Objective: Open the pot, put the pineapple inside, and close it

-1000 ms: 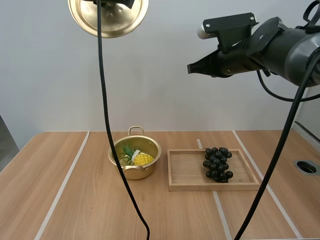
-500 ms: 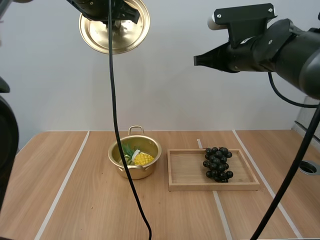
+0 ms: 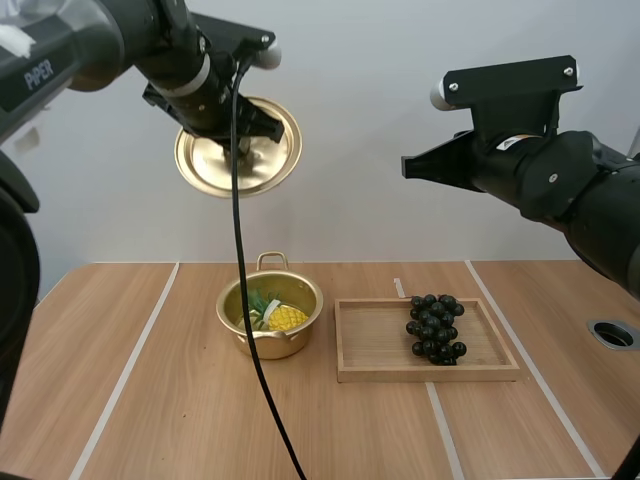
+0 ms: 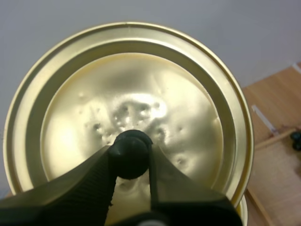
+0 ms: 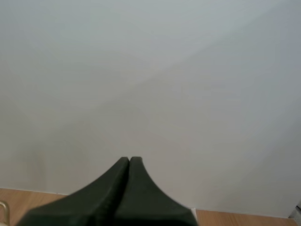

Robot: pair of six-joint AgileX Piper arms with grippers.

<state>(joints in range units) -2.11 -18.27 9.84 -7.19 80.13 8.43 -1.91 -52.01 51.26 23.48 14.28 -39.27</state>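
Observation:
The gold pot (image 3: 270, 317) stands lidless on the table with the yellow pineapple (image 3: 283, 318) lying inside it. High above it my left gripper (image 3: 243, 147) holds the gold lid (image 3: 238, 160) tilted on edge. In the left wrist view its fingers pinch the lid's black knob (image 4: 131, 148), and the lid's (image 4: 127, 108) top face is turned to the camera. My right gripper (image 3: 408, 166) hangs high over the tray, and in the right wrist view the gripper (image 5: 129, 161) shows its fingers lying together with nothing held.
A wooden tray (image 3: 370, 345) sits right of the pot with a bunch of dark grapes (image 3: 434, 328) in its right half. A round hole (image 3: 612, 334) is in the table at the far right edge.
My left arm has brought the lid down and a little to the right, toward the pot. The right arm has sunk slightly and shifted right. Pot, pineapple, tray and grapes have not moved.

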